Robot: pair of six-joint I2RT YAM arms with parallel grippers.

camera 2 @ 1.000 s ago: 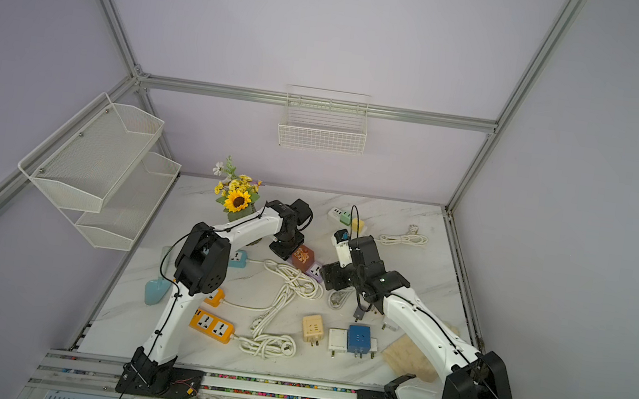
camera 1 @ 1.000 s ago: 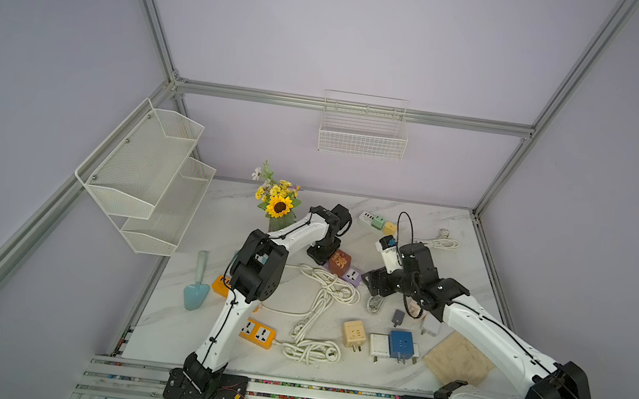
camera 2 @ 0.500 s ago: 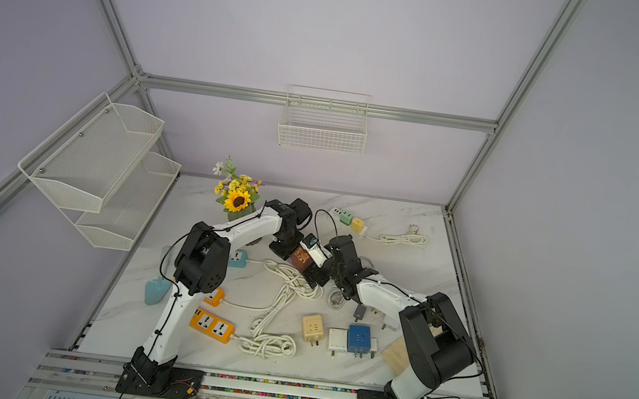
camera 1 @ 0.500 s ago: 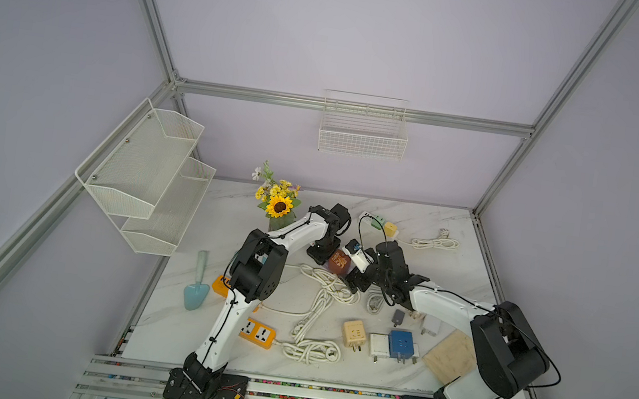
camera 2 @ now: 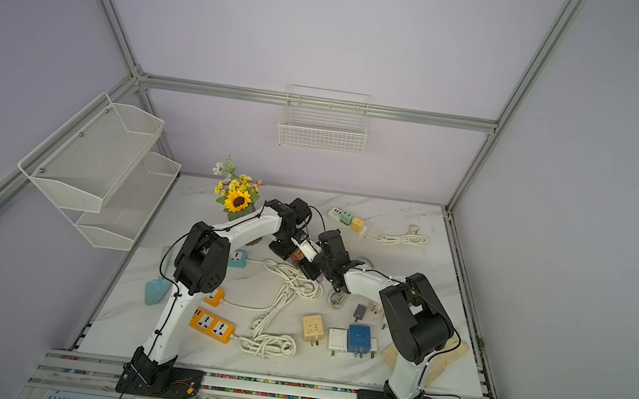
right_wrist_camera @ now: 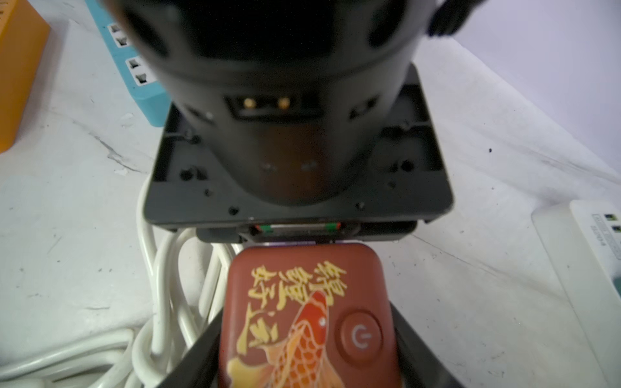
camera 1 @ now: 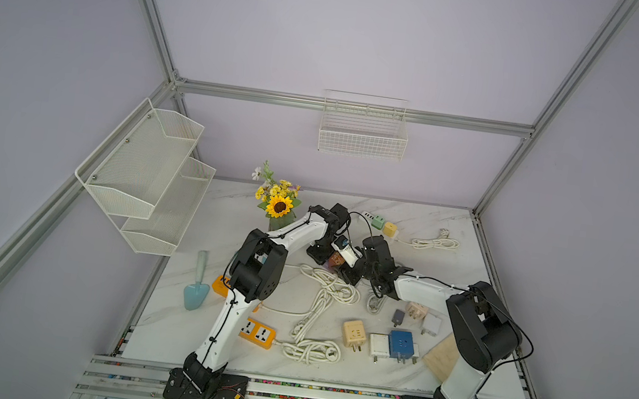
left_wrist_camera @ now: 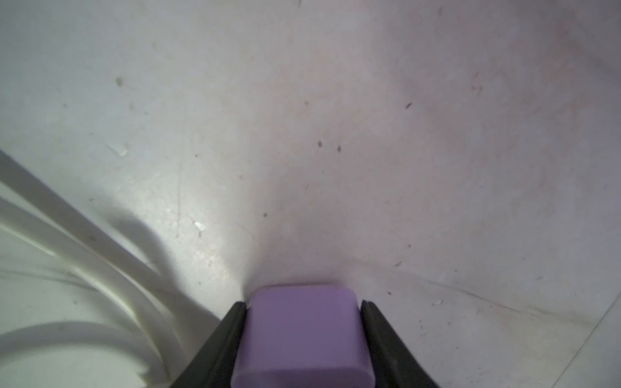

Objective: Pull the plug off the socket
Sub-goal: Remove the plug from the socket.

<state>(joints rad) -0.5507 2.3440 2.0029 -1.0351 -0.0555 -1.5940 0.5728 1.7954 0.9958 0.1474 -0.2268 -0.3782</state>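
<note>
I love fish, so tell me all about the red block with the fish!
The red block is rounded, glossy plastic with an orange fish, gold writing and a round power button. Fingers of the right gripper sit against both its sides. Its far end meets the purple block held by the left gripper. White cable lies beside it.

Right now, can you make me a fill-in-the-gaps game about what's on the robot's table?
1. The block that the left gripper pinches is coloured ___.
2. The red block in the right gripper shows a golden ___.
3. The biggest flower in the bunch is a ___.
4. The little trowel is coloured light ___.
Missing words: purple; fish; sunflower; blue.
</note>
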